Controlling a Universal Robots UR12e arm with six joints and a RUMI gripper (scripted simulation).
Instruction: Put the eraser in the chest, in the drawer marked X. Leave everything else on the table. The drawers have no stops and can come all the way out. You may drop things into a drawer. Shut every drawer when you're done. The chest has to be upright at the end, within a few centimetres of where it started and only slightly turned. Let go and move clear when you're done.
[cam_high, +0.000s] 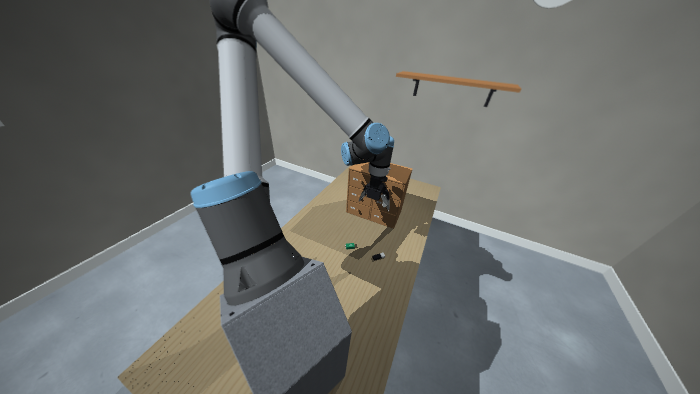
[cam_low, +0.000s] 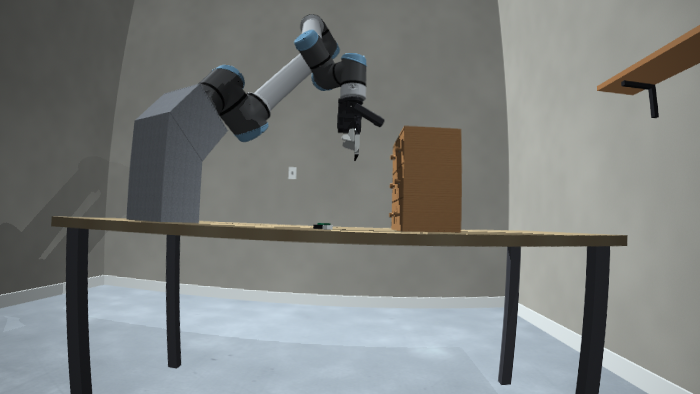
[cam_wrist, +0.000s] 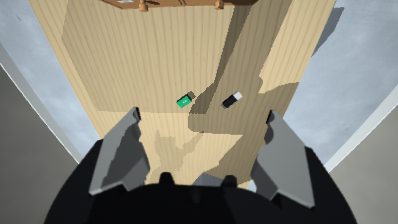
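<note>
On the pale wooden table (cam_high: 400, 280) (cam_low: 350, 239) (cam_wrist: 125, 60), right of the green block (cam_high: 350, 246) (cam_low: 324, 223) (cam_wrist: 184, 101) and short of the brown wooden chest (cam_high: 357, 200) (cam_low: 432, 180) (cam_wrist: 175, 2), lies the black-and-white block (cam_high: 378, 256) (cam_low: 322, 227) (cam_wrist: 232, 99), probably the eraser; the empty grey-fingered pincer (cam_high: 374, 204) (cam_low: 353, 152) (cam_wrist: 202, 109), spread wide, could knock either if lowered off-centre

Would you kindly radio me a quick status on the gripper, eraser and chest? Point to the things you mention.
Gripper (cam_high: 374, 201) (cam_low: 356, 157) (cam_wrist: 202, 109) open, above table. Black-and-white item (cam_high: 378, 256) (cam_wrist: 232, 99), likely eraser, ungrasped. Green item (cam_high: 351, 246) (cam_wrist: 184, 101) beside it. Chest (cam_high: 353, 186) (cam_low: 432, 180) upright.

Premises resemble a robotics lab: robot arm (cam_high: 310, 75) (cam_low: 285, 82) on a grey pedestal (cam_high: 290, 320) (cam_low: 182, 195), wooden table (cam_high: 370, 320) (cam_low: 350, 237), plain grey walls.
</note>
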